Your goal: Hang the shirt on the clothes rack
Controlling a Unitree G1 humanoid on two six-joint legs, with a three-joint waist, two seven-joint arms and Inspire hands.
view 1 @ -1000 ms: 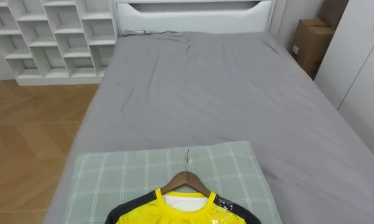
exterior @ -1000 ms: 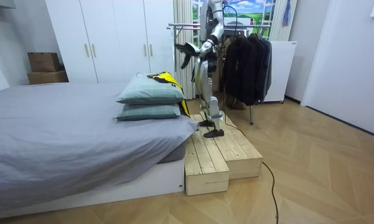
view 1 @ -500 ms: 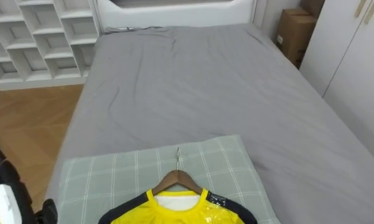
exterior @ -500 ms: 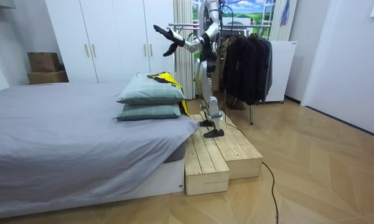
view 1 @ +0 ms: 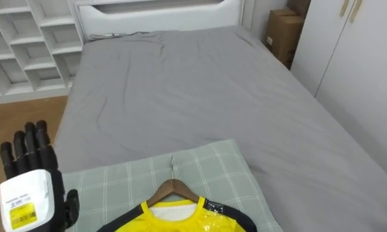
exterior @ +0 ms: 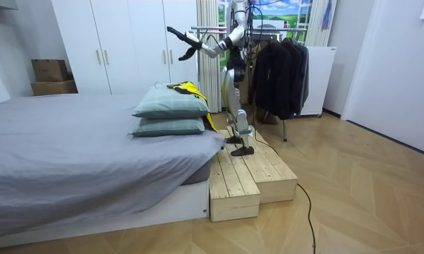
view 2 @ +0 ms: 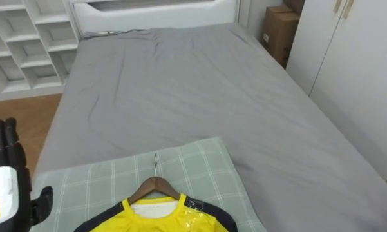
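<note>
Bedroom setup: a big grey bed [view 1: 199, 96] is flanked by a white cubby shelf [view 1: 19, 38] and a white wardrobe [view 1: 354, 64], with a pale green checked pillow [view 1: 209, 169] at the near end. The yellow shirt [view 1: 174, 222] is laid flat on that pillow, already threaded on a wooden hanger [view 1: 174, 190]. It's bright yellow with dark shoulder panels and a white inner collar, and the fabric looks a bit glossy. It's probably light and floppy, so it'd likely slide or bunch if grabbed by the cloth. The hanger is the stiff bit, so it should probably be taken by the neck, just under the metal hook [view 1: 172, 164]. That way the hook is left free for the clothes rail [exterior: 197, 30] behind the robot. The left hand [view 1: 29, 187] is held up well clear of the shirt, fingers [view 1: 32, 138] straight and spread, nothing held.
</note>
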